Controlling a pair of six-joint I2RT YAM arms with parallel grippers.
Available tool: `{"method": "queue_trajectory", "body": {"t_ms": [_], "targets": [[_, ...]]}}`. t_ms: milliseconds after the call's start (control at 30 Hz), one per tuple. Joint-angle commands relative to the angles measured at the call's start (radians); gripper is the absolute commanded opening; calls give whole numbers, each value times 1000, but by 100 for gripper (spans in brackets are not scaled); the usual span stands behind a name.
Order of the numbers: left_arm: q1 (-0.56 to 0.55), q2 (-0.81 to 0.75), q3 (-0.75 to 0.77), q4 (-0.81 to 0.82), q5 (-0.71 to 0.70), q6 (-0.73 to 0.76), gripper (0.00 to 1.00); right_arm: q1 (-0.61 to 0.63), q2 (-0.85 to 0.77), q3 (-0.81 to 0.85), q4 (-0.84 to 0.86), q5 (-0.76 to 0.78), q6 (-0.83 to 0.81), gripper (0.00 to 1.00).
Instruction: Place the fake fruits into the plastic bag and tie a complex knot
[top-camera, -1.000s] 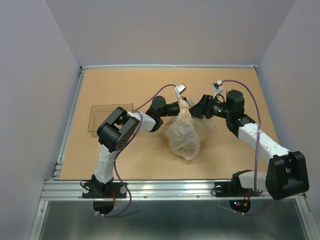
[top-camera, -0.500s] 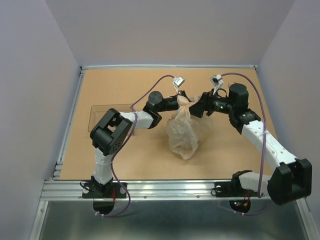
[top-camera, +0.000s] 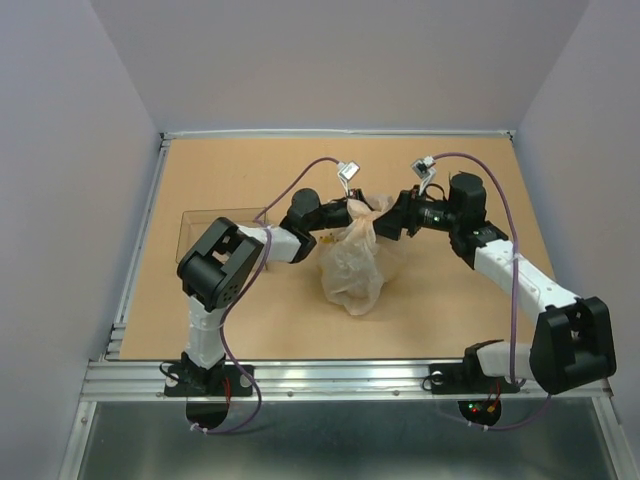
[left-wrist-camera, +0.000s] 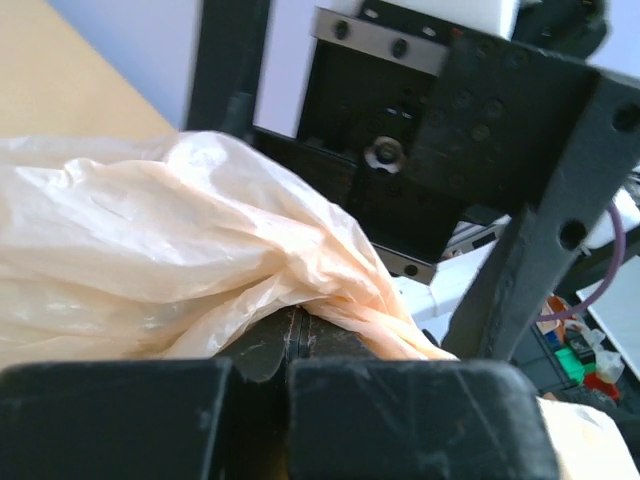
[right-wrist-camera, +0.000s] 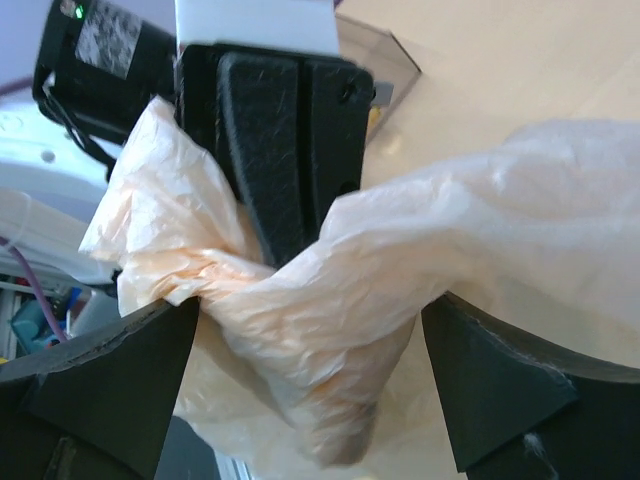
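1x plastic bag (top-camera: 352, 272); 1x clr tray (top-camera: 195, 235); 2x claws: L claw (top-camera: 362, 210), R claw (top-camera: 388, 218).

I can read nothing. The white label (right-wrist-camera: 104, 40) on the motor (right-wrist-camera: 68, 78) behind my left gripper (right-wrist-camera: 288, 235) carries print too small to make out.

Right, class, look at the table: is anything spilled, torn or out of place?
Nothing stands out. The plastic bag hangs above the table, its twisted neck pinched in the left gripper, the right gripper open either side. No tear or spill shows.
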Motion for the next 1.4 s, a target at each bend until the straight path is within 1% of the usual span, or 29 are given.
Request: {"method": "queue_trajectory", "body": {"t_ms": [0, 67, 100, 167, 200, 333, 367, 467, 500, 533, 567, 600, 733, 867, 933, 1067, 1267, 1300, 1333, 1367], "targets": [[-14, 49, -29, 90, -20, -5, 0, 4, -76, -46, -181, 39, -154, 97], [-14, 60, -26, 107, -15, -24, 0, -4, -117, -33, -276, 67, -189, 98], [-14, 61, -25, 115, -15, -28, 0, -7, -131, -22, -363, 78, -209, 99], [-14, 65, -19, 124, -11, -39, 0, -10, -167, 19, -442, 128, -261, 99], [-14, 65, -17, 127, -9, -41, 0, -18, -176, 35, -509, 150, -275, 99], [-14, 58, -20, 155, -11, -67, 0, -30, -228, 92, -622, 231, -275, 97], [-14, 57, -20, 164, -9, -68, 0, -33, -257, 96, -634, 271, -268, 91], [-14, 55, -20, 205, -5, -99, 0, -47, -315, 86, -657, 311, -229, 76], [-14, 54, -20, 213, -5, -111, 0, -47, -322, 83, -657, 314, -219, 63], [-14, 54, -20, 218, -3, -117, 0, -47, -323, 81, -656, 314, -214, 63], [-14, 54, -20, 227, -3, -125, 0, -47, -320, 81, -653, 308, -211, 56], [-17, 54, -20, 240, -2, -128, 0, -48, -305, 76, -636, 311, -205, 55], [-29, 51, -19, 270, 8, -137, 0, -48, -241, 75, -549, 297, -160, 52], [-38, 45, -29, 291, 11, -145, 0, -50, -204, 75, -438, 271, -108, 50], [-40, 46, -37, 303, 14, -151, 0, -51, -196, 75, -413, 276, -96, 50], [-46, 57, -36, 325, 14, -163, 0, -50, -165, 64, -337, 215, -61, 48], [-58, 75, -8, 348, 24, -177, 0, -48, -61, 29, -234, 146, -24, 44], [-60, 80, -2, 349, 26, -180, 0, -48, -47, 23, -210, 139, -12, 44], [-63, 87, 6, 353, 23, -186, 0, -47, -14, 8, -139, 130, 19, 44], [-64, 91, 10, 362, 24, -188, 0, -44, 2, 4, -105, 130, 37, 44]]}}
